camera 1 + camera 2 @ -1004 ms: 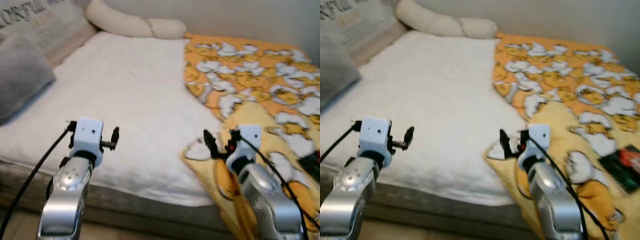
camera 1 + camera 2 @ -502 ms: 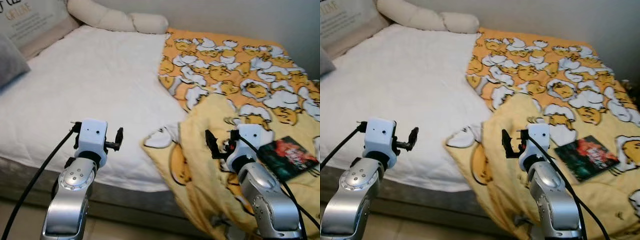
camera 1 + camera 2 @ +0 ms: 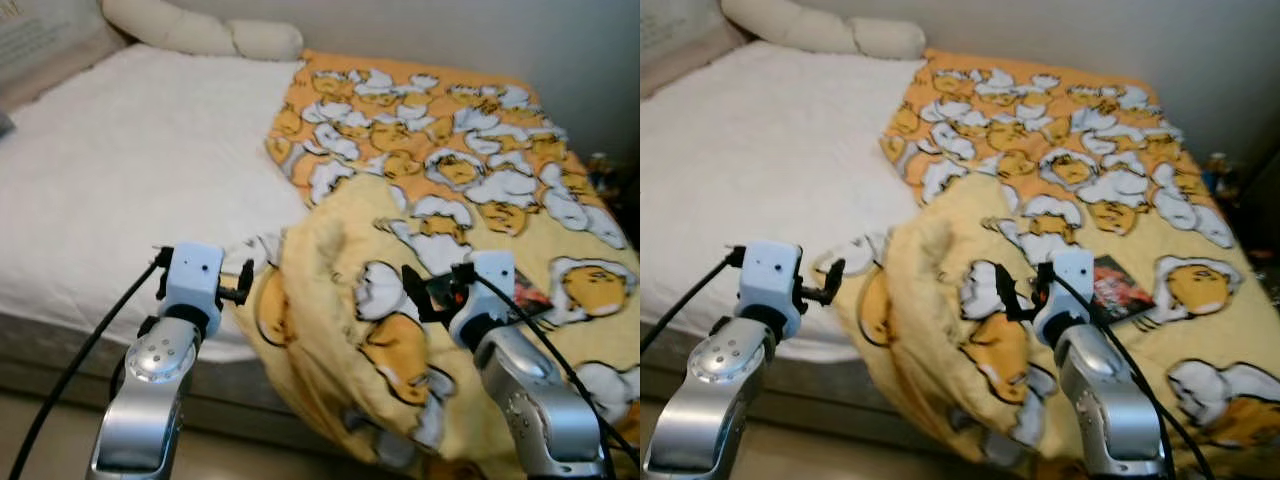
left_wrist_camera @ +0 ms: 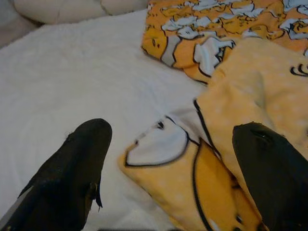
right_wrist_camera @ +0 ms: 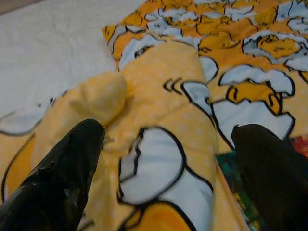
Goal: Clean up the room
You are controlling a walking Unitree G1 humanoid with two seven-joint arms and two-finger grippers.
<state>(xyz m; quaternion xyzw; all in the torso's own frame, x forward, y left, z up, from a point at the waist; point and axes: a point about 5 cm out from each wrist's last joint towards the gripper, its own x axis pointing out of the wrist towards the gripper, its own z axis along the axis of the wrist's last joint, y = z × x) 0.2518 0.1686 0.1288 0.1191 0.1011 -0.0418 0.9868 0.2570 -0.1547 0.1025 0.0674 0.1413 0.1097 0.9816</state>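
From the head views, the robot faces a bed [image 3: 110, 180] with a white sheet, and a rumpled yellow and orange cartoon-print blanket [image 3: 430, 180] covers the side toward the robot's right, one bunched fold hanging over the near edge. A dark book [image 3: 1118, 290] lies on the blanket just beyond the right tool [image 3: 1025, 290]. The left tool [image 3: 240, 285] hovers above the near edge of the bed, close to the blanket's folded corner. Long cream pillows [image 3: 200, 35] lie along the head of the bed.

In the left wrist view, the left tool's fingers [image 4: 72, 168] stand wide apart with nothing between them, and the blanket's white-and-yellow corner lies on the sheet straight ahead.

In the right wrist view, the right tool's fingers [image 5: 57, 178] are likewise spread and empty, poised over a raised ridge of blanket, with the book's edge at the side.

The step in hand looks like an approach to the blanket. To do it well, each tool should probably descend onto a raised fold rather than flat cloth, close fully on fabric alone, and keep clear of the book, which could slide off if the blanket is pulled first.
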